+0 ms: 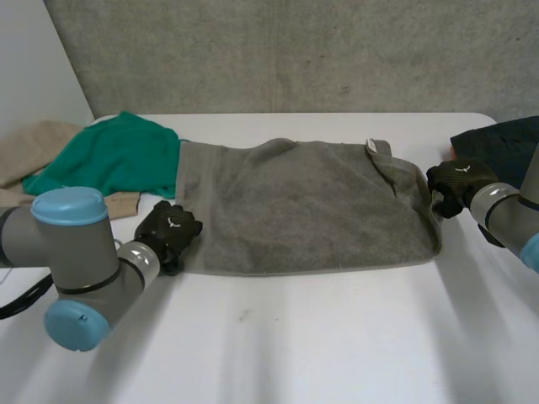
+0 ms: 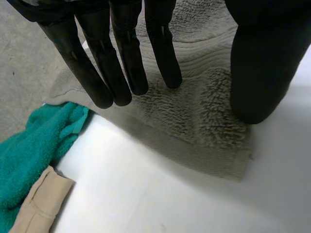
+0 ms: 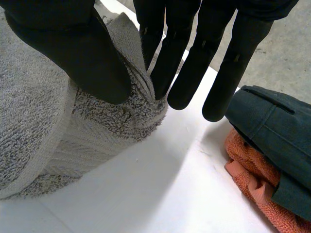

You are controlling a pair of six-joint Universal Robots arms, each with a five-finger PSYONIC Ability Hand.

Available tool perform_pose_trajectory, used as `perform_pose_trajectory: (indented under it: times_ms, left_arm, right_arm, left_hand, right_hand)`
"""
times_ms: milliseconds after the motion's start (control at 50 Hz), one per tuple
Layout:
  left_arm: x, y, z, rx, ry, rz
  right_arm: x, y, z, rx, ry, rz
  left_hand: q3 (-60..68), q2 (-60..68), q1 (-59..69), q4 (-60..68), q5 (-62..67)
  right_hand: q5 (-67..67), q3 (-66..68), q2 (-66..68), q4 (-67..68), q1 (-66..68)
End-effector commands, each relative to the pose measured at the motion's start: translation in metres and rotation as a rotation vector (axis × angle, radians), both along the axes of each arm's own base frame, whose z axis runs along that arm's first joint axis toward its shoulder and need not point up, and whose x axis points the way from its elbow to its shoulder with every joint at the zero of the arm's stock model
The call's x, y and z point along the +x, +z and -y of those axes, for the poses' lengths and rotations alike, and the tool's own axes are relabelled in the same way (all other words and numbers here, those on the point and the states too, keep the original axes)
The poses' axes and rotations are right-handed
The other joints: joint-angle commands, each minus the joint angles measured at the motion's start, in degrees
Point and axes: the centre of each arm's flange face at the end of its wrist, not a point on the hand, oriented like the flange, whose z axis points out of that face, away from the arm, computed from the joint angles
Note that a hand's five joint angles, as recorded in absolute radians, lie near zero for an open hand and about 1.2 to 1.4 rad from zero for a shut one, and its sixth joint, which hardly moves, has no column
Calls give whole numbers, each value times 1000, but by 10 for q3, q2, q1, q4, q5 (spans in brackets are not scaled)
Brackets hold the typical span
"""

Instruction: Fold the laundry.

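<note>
- Grey towel (image 1: 312, 206) spread flat, mid white table (image 1: 295, 337).
- L hand (image 1: 168, 231) at towel's near-left corner: fingers straight, gripping nothing, thumb resting on pile.
- R hand (image 1: 459, 181) at towel's right edge: thumb + fingers pinch a raised fold.

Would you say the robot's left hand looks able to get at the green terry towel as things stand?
Probably yes: the left hand is open at a corner of the grey terry towel, and the green terry towel lies just beyond its fingertips on the white table, with nothing in the way.
</note>
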Motion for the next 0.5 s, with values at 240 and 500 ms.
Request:
perform_pose_trajectory:
  times_ms: [240,500]
  left_arm:
    - [7,48,10,-109,54,-28]
    - [41,68,-49,157,11,-15]
  right_arm:
    - [-23,34,-3,-52,-59,-39]
    - [-65,16,-55,291,145,-490]
  left_hand:
    - [384,384,383,385,390]
    - [384,384,383,385,390]
  right_hand:
    - [122,119,127,116,162]
    - [122,119,127,116,162]
